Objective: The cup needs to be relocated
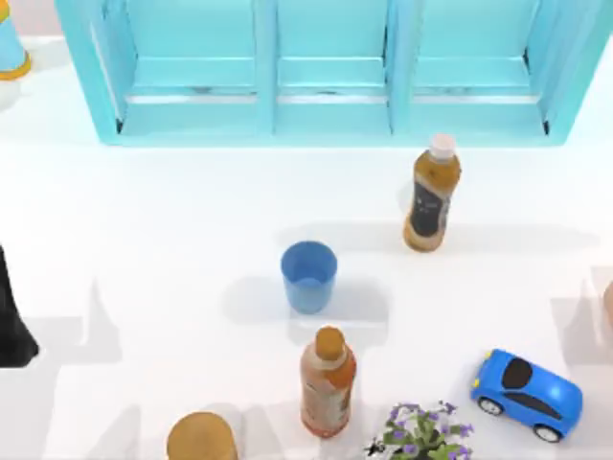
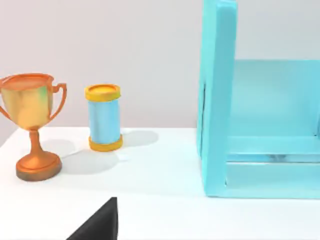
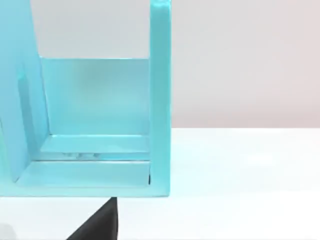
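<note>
A: Left arm (image 1: 11, 321) sits at the table's (image 1: 144, 211) left edge. What's off it?
B: Cup (image 1: 309, 276) well to its right, mid-table, upright. Shelf unit (image 1: 326, 72) beyond it along the back edge, three compartments side by side.
A: Bottles?
B: One bottle (image 1: 432, 195) right of the cup and further back. Second bottle (image 1: 328, 381) just in front of the cup.
A: Front edge?
B: Round-topped cylinder (image 1: 201, 439) left of the second bottle, plant (image 1: 421, 434) right of it, toy car (image 1: 527, 394) right of the plant.
A: Left wrist view?
B: Trophy (image 2: 32, 125) and canister (image 2: 104, 117) side by side, apart, beside the shelf's end wall.
</note>
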Controlling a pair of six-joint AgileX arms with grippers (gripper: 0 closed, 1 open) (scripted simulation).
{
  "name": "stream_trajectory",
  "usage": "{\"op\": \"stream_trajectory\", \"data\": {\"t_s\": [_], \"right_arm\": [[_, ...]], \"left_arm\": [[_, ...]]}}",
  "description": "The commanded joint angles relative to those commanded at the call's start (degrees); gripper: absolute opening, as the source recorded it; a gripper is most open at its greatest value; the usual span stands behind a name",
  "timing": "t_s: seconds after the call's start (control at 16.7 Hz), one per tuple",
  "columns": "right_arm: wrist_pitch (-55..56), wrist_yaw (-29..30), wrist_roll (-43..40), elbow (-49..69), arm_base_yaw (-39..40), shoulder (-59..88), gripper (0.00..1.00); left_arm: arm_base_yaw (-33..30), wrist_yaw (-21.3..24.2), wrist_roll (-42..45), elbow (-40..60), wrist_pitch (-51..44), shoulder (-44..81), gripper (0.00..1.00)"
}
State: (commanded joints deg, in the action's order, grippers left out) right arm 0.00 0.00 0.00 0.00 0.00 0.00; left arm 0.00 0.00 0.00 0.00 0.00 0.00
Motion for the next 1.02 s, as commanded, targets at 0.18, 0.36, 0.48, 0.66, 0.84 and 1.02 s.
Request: {"op": "stream_trajectory", "data": {"t_s": [0.18,0.36,0.48,0.66,0.84,1.02], "right_arm": [[0.00,0.00,0.00,0.00,0.00,0.00,1.00],[0.00,0.00,0.00,0.00,0.00,0.00,1.00],[0.00,0.00,0.00,0.00,0.00,0.00,1.00],[0.00,0.00,0.00,0.00,0.00,0.00,1.00],[0.00,0.00,0.00,0.00,0.00,0.00,1.00],[0.00,0.00,0.00,0.00,0.00,0.00,1.00]], "left_arm": [[-0.26,0.02,-0.24,0.56,-0.47,0.56,1.00],[-2.46,0.12,-2.38,5.83,-4.63,5.78,1.00],[-4.90,0.18,-4.80,12.29,-9.33,12.21,1.00],[-9.63,0.24,-9.49,26.26,-18.59,26.28,1.00],[-15.22,0.24,-14.85,44.06,-29.78,44.90,1.00],[-21.16,0.14,-20.42,62.62,-42.00,65.33,1.00]]}}
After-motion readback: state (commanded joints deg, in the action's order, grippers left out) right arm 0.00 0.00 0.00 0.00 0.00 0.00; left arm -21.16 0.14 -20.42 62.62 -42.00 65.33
